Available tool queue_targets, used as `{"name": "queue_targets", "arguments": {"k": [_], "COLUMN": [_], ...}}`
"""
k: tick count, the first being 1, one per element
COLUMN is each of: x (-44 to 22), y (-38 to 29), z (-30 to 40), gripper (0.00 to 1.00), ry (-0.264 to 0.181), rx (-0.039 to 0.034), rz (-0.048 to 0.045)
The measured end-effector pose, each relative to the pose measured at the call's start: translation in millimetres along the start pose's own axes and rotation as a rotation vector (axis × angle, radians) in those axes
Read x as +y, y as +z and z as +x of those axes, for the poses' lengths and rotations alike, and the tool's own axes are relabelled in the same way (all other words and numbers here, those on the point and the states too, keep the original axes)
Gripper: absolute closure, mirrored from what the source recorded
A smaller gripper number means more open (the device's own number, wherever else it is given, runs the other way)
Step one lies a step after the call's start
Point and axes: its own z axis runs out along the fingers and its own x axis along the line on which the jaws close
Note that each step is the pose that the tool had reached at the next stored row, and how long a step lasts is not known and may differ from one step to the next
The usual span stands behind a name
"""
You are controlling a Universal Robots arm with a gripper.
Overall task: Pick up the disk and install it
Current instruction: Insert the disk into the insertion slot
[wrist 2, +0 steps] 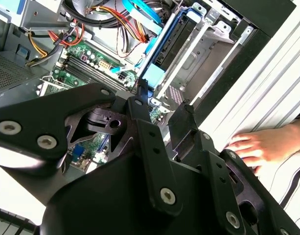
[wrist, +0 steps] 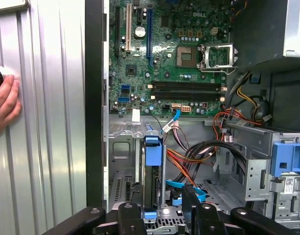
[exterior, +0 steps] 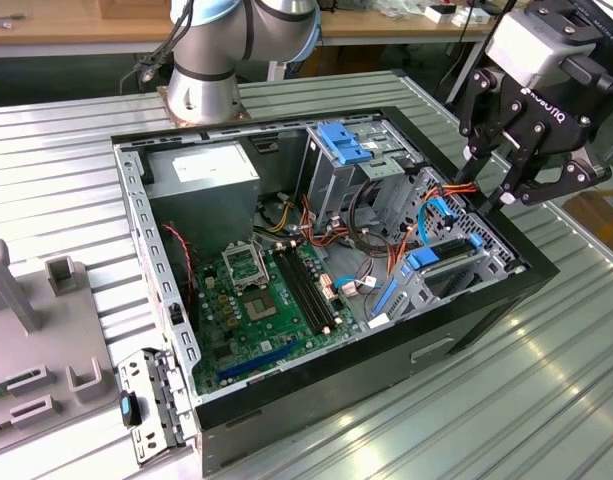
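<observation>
The disk [exterior: 441, 265], a flat grey metal hard drive framed in a blue plastic carrier, appears to stand on edge in a bay at the four o'clock corner of the open black computer case [exterior: 316, 385] in the exterior view. The black two-finger gripper [exterior: 491, 195] hovers at its one o'clock, fingers partly apart and empty. The disk looks stiff, fairly heavy and shock-sensitive; the carrier's flat sides likely give the safest hold.

The disk [exterior: 452, 268] is a flat, dark grey drive in a blue plastic carrier. It stands on edge in the metal drive bay [wrist: 121, 143] inside the open computer case [exterior: 386, 372], next to the case's end wall on the exterior view's right. In both wrist views it is edge-on [wrist: 150, 188] [wrist 2: 176, 41], and its blue carrier end faces the motherboard [wrist: 164, 63].
</observation>
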Motion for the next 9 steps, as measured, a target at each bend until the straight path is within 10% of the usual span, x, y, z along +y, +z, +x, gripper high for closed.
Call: {"name": "queue_targets", "arguments": {"k": [9], "x": [0.0], "y": [0.4], "z": [-4.8], "gripper": [0.55], "ry": [-0.002], "rx": [0.0000], "rz": [-0.0001]}}
